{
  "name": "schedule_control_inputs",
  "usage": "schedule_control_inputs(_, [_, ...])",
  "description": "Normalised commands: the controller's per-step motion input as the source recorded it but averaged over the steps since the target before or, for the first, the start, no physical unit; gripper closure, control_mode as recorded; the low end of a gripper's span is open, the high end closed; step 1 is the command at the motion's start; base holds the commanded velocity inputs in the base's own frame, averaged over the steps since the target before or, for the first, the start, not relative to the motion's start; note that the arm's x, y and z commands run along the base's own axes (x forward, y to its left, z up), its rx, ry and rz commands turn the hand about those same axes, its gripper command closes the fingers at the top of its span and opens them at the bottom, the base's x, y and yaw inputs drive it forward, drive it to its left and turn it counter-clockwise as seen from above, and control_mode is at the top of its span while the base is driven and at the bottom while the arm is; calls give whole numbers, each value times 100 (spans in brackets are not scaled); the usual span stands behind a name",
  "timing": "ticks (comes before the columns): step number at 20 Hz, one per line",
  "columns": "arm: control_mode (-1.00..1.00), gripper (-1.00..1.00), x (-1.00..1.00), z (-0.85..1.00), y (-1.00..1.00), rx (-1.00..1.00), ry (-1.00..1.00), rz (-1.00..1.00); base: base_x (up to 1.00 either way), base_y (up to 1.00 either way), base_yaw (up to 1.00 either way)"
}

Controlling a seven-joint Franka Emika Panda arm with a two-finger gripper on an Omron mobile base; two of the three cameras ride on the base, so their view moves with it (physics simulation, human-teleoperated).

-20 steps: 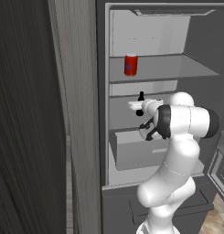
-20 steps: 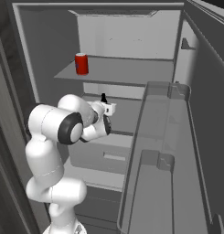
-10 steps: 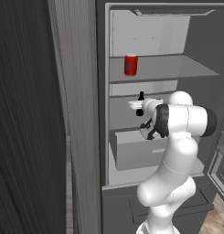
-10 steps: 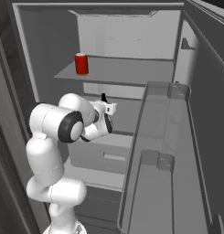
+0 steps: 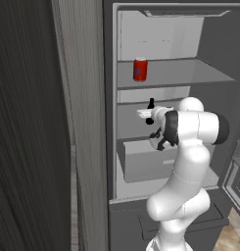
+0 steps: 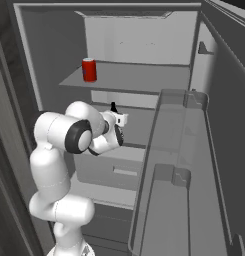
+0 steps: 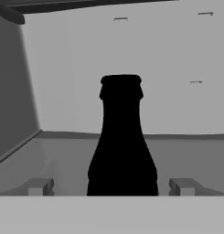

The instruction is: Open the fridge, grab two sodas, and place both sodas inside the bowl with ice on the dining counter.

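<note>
I see a dark grey fridge [image 5: 108, 122] with a pale grey-white interior and grey shelves. A red can [image 5: 140, 69] with a small blue mark stands on one shelf. A bottle [image 7: 122, 141] looks solid black. My arm [image 5: 190, 147] is white with dark joints. The cabinet panel [image 5: 38, 122] beside the fridge has dark wood grain.

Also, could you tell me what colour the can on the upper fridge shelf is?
Red with a small blue mark, clearest in the left base view: can.
</note>
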Motion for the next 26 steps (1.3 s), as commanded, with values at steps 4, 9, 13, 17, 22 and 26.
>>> schedule_control_inputs(4, [-100, 100, 7, -10, 0, 0, 0, 0, 0, 0, 0])
schedule_control_inputs(9, [-100, 100, 11, -1, 0, 0, 0, 0, 0, 0, 0])
schedule_control_inputs(13, [-100, 100, 6, 0, 0, 0, 0, 0, 0, 0, 0])
schedule_control_inputs(17, [-100, 100, 1, -2, 0, 0, 0, 0, 0, 0, 0])
schedule_control_inputs(22, [-100, 100, 0, -2, 0, 0, 0, 0, 0, 0, 0])
schedule_control_inputs(26, [-100, 100, -10, -9, 0, 0, -1, 0, 0, 0, 0])
